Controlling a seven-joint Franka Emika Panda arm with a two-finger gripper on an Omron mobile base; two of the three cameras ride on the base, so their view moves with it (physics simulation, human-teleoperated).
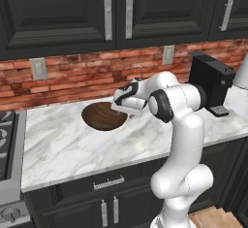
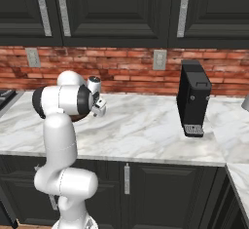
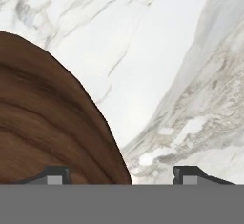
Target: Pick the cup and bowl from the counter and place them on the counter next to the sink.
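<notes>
The dark brown wooden bowl (image 1: 102, 115) sits on the white marble counter (image 1: 68, 149), close to the brick wall. My gripper (image 1: 124, 112) hangs low over the bowl's right rim, hand pointing down. In the hand view the bowl (image 3: 43, 123) takes up the left side. Its rim runs between my two fingertips, one over the wood and one over the bare counter (image 3: 157, 66). The gripper (image 3: 121, 176) is open, with a wide gap between the jaws. From the right base view the gripper (image 2: 99, 108) shows beside the arm, which hides most of the bowl. The cup and the sink are out of view.
A black coffee machine (image 1: 211, 82) (image 2: 193, 99) stands on the counter to the right of the arm. A stove edge (image 1: 7, 139) borders the counter on the left. Dark wall cabinets hang above the brick backsplash. A wide stretch of marble lies in front of the bowl.
</notes>
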